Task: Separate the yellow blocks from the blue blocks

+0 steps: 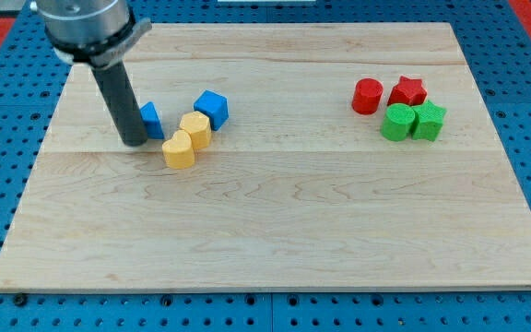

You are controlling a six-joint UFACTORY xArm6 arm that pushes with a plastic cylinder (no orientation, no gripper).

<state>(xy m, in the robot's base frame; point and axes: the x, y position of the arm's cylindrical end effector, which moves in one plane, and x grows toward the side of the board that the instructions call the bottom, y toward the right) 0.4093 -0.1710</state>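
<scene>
Separation looks barely begun. Our tip sits at the view's left of the small blue block, touching or just beside it; we carry no fingers. Two yellow blocks huddle between it and the blue cube on the counter, so yellows and blues are mixed.
</scene>
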